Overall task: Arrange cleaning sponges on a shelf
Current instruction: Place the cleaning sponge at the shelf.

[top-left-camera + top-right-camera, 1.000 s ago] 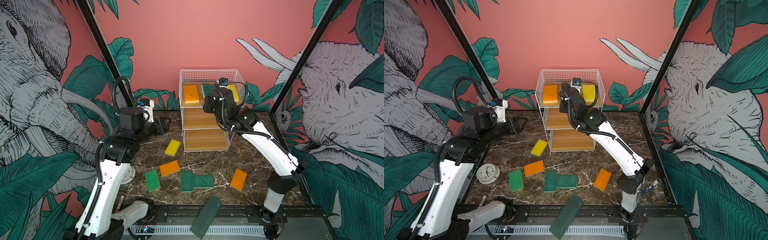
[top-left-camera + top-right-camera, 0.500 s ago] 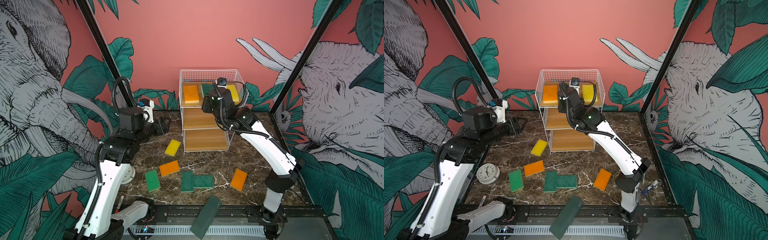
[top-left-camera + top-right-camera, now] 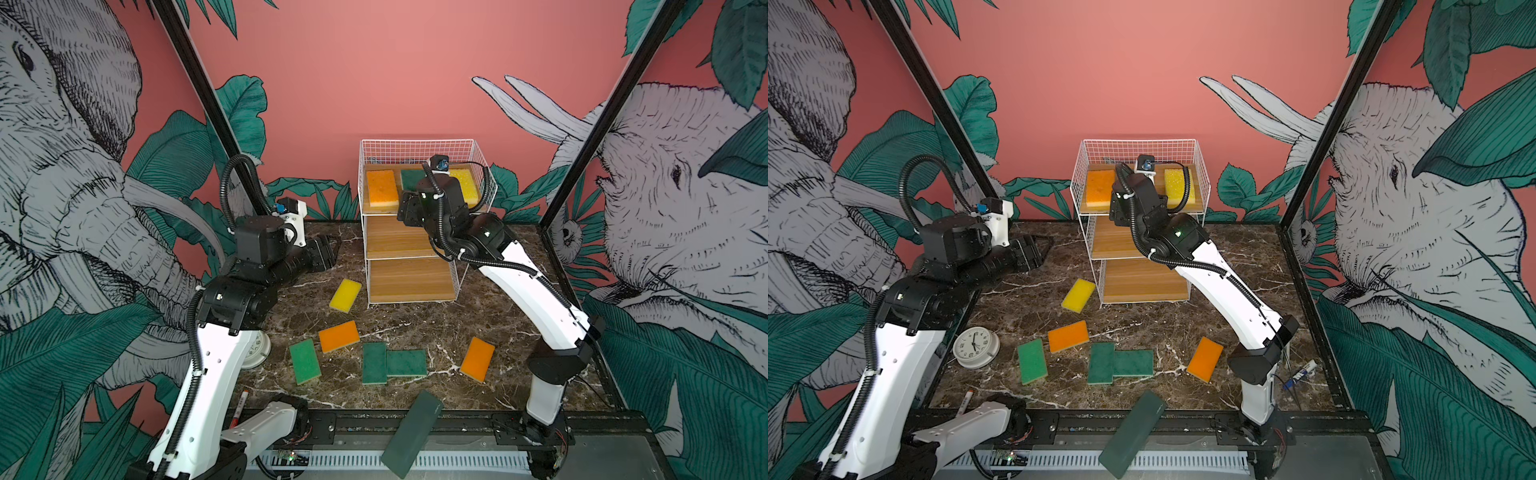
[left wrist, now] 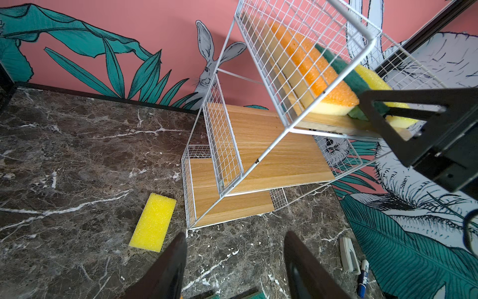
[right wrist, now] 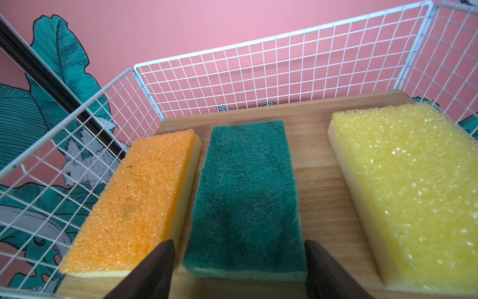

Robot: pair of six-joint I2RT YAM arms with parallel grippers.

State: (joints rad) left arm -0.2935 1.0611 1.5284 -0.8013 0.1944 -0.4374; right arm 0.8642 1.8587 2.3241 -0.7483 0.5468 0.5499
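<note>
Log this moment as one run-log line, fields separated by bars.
right gripper: open, over green sponge on shelf top board | left gripper: open, empty | six sponges on table

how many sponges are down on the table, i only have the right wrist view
observer: six lie on the table: a yellow sponge, a left orange sponge, a right orange sponge, a lone green sponge and a touching green pair
operator: anything on the lower boards
observer: no, the middle board and the bottom board of the shelf hold nothing
operator: where is the left arm
observer: the left gripper hovers over the table beside the shelf, near the yellow sponge, fingers apart and holding nothing
</note>
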